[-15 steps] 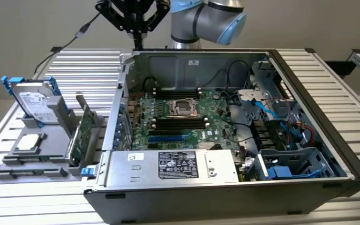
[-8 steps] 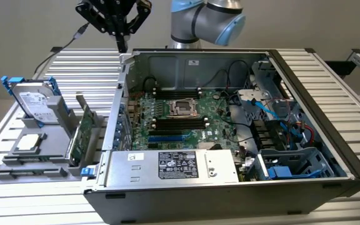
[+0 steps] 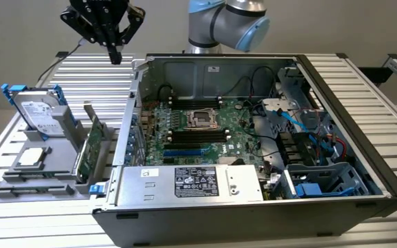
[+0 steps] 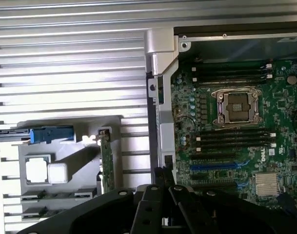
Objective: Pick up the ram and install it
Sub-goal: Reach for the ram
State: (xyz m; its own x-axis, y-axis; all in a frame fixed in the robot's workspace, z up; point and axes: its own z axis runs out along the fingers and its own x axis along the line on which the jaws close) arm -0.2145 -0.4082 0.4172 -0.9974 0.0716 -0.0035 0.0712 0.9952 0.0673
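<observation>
My gripper [image 3: 116,56] hangs high over the slatted table, behind the grey holder [image 3: 19,155] and just outside the case's far corner on the exterior view's left. Its fingers are shut with nothing between them; in the wrist view the gripper [image 4: 163,175] points down beside the case wall. The holder's front grooves are empty; I cannot tell for sure where the ram is. Black memory slots [image 3: 197,137] [image 4: 233,137] lie beside the processor socket [image 3: 200,118] on the motherboard.
The holder also carries a hard drive [image 3: 39,111] with blue rails, a processor [image 3: 33,157] and a green card [image 3: 91,150] standing on edge. The open computer case [image 3: 140,93] holds a power supply [image 3: 192,182], cables and a drive cage [image 3: 322,181].
</observation>
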